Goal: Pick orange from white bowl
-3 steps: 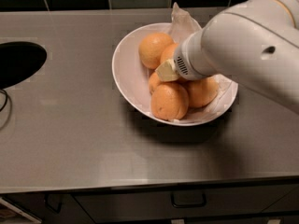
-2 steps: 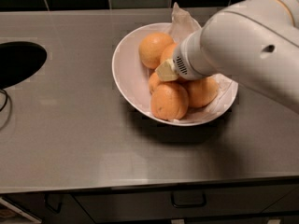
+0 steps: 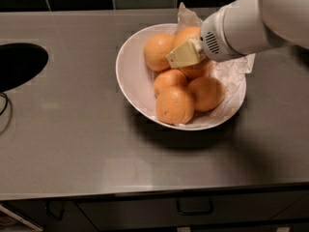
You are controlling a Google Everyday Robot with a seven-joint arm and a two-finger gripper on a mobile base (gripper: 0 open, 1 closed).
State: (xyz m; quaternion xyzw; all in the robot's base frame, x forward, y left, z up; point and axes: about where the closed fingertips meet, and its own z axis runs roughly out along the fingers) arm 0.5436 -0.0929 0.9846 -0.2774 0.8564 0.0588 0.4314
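The white bowl [image 3: 133, 76] stands on the grey counter and holds several oranges on crumpled white paper. My gripper [image 3: 185, 54] reaches in from the upper right, and its pale yellow tip is over the middle of the pile. The orange [image 3: 195, 71], deep in colour, is in the gripper and is partly hidden by it. It is held. Paler oranges lie around it: one at the back left [image 3: 158, 51], and others at the front [image 3: 175, 105].
Crumpled white paper [image 3: 235, 66] lines the bowl's right side and sticks up at the back. A dark round sink opening [image 3: 17, 64] is at the counter's left. Dark tiles run along the back. Drawer fronts with a handle [image 3: 194, 207] lie below the front edge.
My gripper has moved up and to the right, away from the pile's centre. More oranges in the middle of the bowl now show.
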